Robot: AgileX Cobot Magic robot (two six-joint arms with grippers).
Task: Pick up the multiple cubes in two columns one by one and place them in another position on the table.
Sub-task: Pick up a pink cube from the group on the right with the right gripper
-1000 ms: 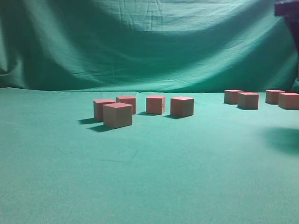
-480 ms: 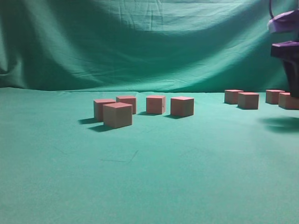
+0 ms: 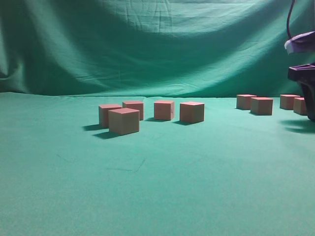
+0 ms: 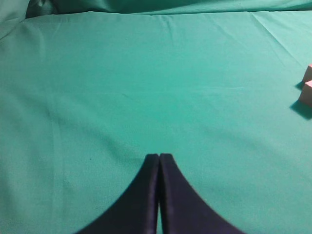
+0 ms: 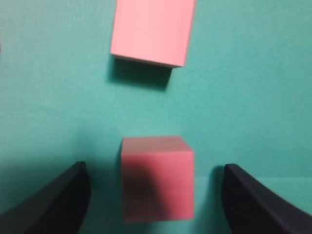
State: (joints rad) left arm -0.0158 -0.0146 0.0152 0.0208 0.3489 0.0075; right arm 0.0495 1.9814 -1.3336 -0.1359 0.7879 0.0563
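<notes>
- Exterior view: five cubes (image 3: 151, 113) sit mid-table (image 3: 147, 187); four more lie far right beside the right gripper (image 3: 309, 91).
- Left wrist view: left gripper (image 4: 159, 157) pressed closed, empty.
- Right wrist view: right fingers (image 5: 58, 202) spread wide, straddling one cube (image 5: 157, 178) without touching.

On my exterior feed the right arm (image 3: 304, 73) is cut by the frame's right edge, so I can't see its fingertips, and it hides part of the far-right cube (image 3: 299, 105). My left wrist feed clips two cubes (image 4: 307, 87) at the right border. On my right wrist feed everything is soft, and the upper cube (image 5: 152, 30) runs off the top.
</notes>
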